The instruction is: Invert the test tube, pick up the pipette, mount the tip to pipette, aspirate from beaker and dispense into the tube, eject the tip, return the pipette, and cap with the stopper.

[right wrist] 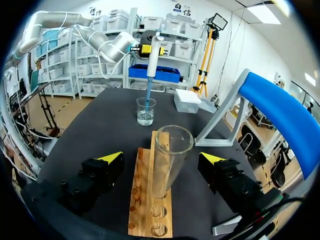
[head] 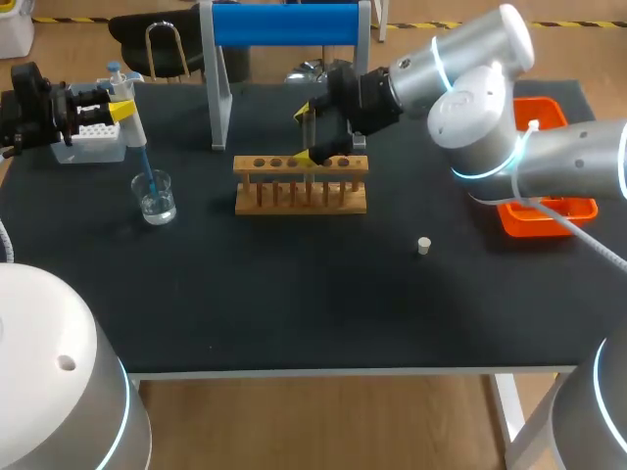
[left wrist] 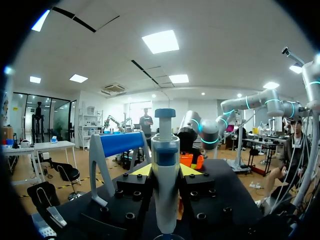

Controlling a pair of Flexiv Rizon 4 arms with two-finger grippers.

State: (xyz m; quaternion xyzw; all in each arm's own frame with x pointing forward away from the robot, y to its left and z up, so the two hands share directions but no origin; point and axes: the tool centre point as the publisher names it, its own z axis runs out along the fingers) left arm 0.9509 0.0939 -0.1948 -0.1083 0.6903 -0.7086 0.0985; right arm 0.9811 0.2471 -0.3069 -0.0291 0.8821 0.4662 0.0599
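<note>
At the far left of the matte black table [head: 294, 294], my left gripper [head: 106, 108] is clamped on the white pipette [head: 127, 116], its yellow-tipped fingers pressing the body from both sides. The left wrist view shows the smooth plastic barrel, with a blue band and a blue plunger cap, standing upright between them. The slim translucent blue tip [head: 147, 164] runs down into the clear glass beaker [head: 156, 197], a short cylinder with water in its bottom. Just behind the beaker sits a white, boxy tip box [head: 93, 142].

Further right, at the table's back edge, a grey frame [head: 217, 98] carries a smooth blue cylinder [head: 284, 24]. In front of it stands the wooden rack [head: 301, 186], made of pale, grainy boards with a row of round holes, joined by dowels. The test tube [right wrist: 167, 160], clear glass with a round mouth, stands upright in one hole of the rack, open end up. My right gripper [head: 310, 137] sits around it with its fingers spread wide; a gap shows on each side of the glass, so it grips nothing.

Right of the rack, alone on the dark surface, lies the small pale stopper [head: 424, 246], a stubby plug. At the right edge, partly under my right arm, rests an orange plastic tray [head: 529, 220]
</note>
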